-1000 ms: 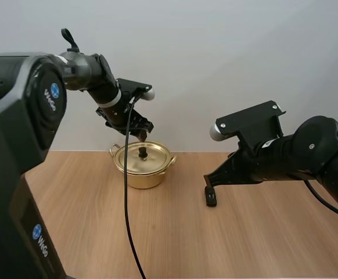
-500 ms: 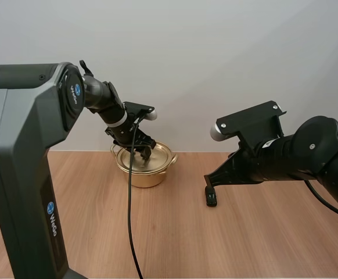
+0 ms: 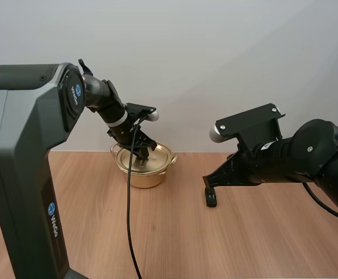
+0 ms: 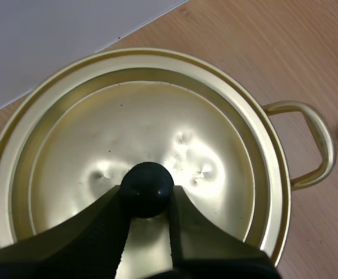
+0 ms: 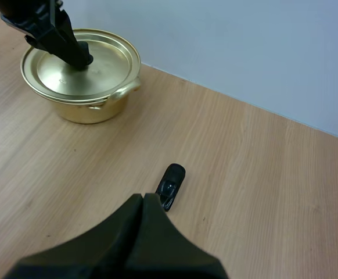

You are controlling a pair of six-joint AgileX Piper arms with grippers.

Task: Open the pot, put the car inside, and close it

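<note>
A golden pot stands at the back of the table with its lid on. My left gripper is down on the lid. In the left wrist view its tips pinch the black knob from both sides, over the golden lid. A small black car lies on the wood to the right of the pot. My right gripper hangs well above it, shut on nothing. The right wrist view shows the shut gripper right beside the car, and the pot farther off.
The pot has a side handle toward the car. A bare wooden table spreads in front of the pot and the car. A pale wall stands close behind the pot.
My left gripper has come down from above the pot onto the lid and taken hold of the knob. The right arm and the car have stayed put.
</note>
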